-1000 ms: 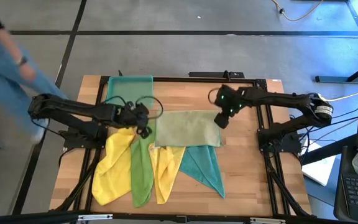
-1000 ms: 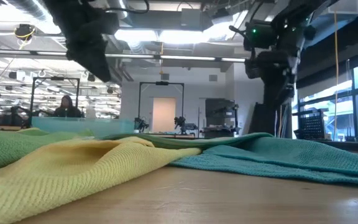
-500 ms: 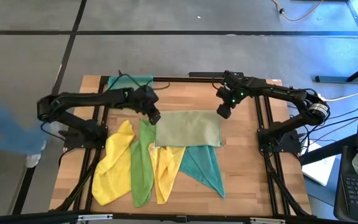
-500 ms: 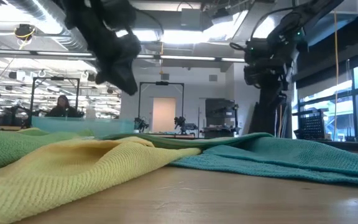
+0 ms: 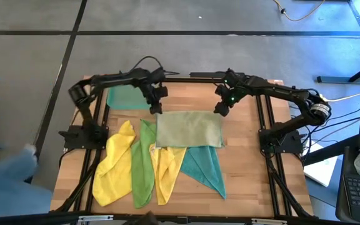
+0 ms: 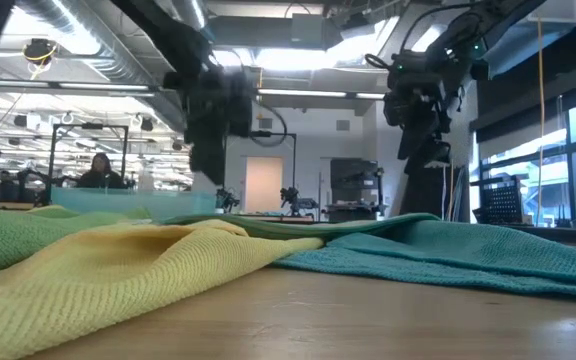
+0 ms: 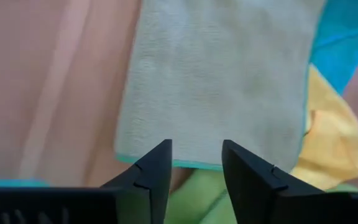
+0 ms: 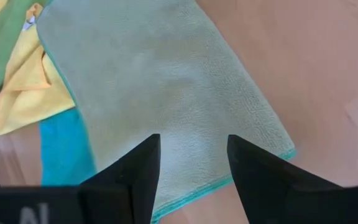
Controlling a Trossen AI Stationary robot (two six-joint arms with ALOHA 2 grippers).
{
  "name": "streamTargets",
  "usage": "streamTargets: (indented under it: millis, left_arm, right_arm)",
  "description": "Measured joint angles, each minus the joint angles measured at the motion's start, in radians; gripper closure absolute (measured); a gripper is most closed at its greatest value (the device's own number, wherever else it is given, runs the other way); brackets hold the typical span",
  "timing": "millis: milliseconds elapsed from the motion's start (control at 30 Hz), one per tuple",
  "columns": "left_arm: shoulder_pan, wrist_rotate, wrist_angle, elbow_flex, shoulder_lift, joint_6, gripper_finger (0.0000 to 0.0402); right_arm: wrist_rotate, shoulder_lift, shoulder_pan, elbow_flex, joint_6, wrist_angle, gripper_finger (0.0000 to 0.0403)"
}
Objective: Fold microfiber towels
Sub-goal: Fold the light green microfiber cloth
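**Folding barely begun — one towel flat, four waiting**

Towels at the near edge lie crumpled: two yellow (image 5: 114, 164), bright green (image 5: 142, 164), teal (image 5: 205, 167). Beyond them the pale olive towel (image 5: 189, 129) lies smooth and rectangular. Left gripper (image 5: 155, 106) and right gripper (image 5: 220, 109) hover above its far corners — fingers apart, holding nothing.

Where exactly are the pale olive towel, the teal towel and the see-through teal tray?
pale olive towel (image 5: 189, 129): high view, middle of its folded top face.
teal towel (image 5: 206, 169): high view, middle of the part showing below the olive one.
teal tray (image 5: 125, 97): high view, its bare floor.
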Motion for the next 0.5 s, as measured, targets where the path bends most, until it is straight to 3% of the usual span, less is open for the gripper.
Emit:
streamTargets:
  millis: [233,500]
  left_arm:
    - [0.031,-0.011,-0.059,0.126,0.141,0.153,0.0253]
    - [0.004,-0.058,-0.092,0.145,0.232,0.216,0.0252]
  right_arm:
    - [0.006,0.000,0.027,0.000,0.026,0.005,0.0215]
    - [0.003,0.000,0.056,0.000,0.052,0.011,0.0215]
